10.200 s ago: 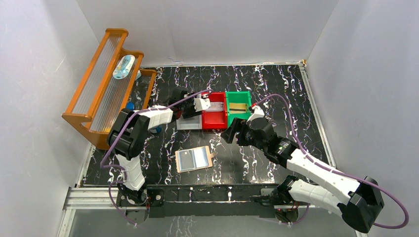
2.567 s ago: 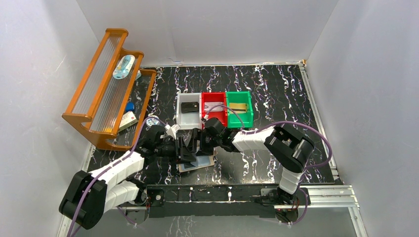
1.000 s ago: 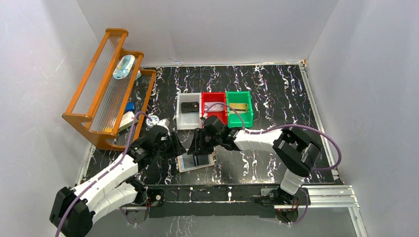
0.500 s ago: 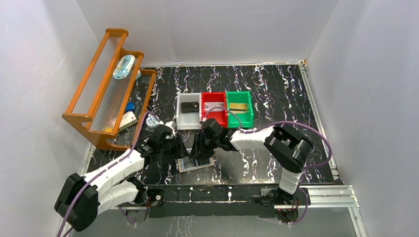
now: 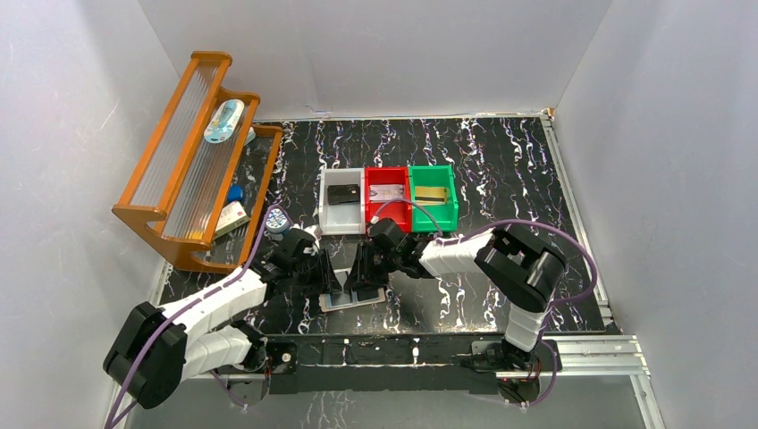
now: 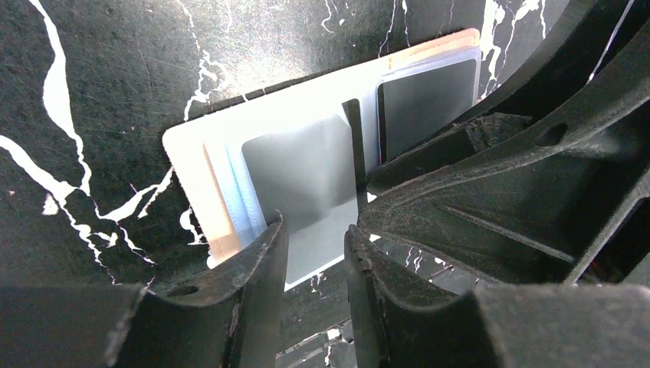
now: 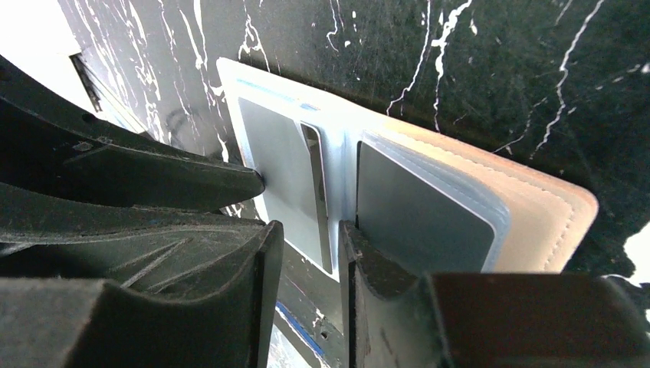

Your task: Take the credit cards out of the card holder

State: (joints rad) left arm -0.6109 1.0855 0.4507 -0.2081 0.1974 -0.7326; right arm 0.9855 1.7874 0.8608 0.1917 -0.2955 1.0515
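I see the card holder (image 7: 536,207) lying open at the table's (image 5: 501,179) six o'clock. My left gripper (image 6: 316,230) and right gripper (image 7: 306,230) stand slightly spread, tips over it; contact I cannot tell.

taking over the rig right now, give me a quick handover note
Left pincer: narrowly open, tips at one edge of the card holder, nothing visibly clamped.
Right pincer: narrowly open over the holder's middle fold.
Holder lies open on the table near the arm bases.
Done: dark card in grey bin, pale card in red bin, yellow card in green bin.
Left: grey cards seem to sit in both halves; pull them out.
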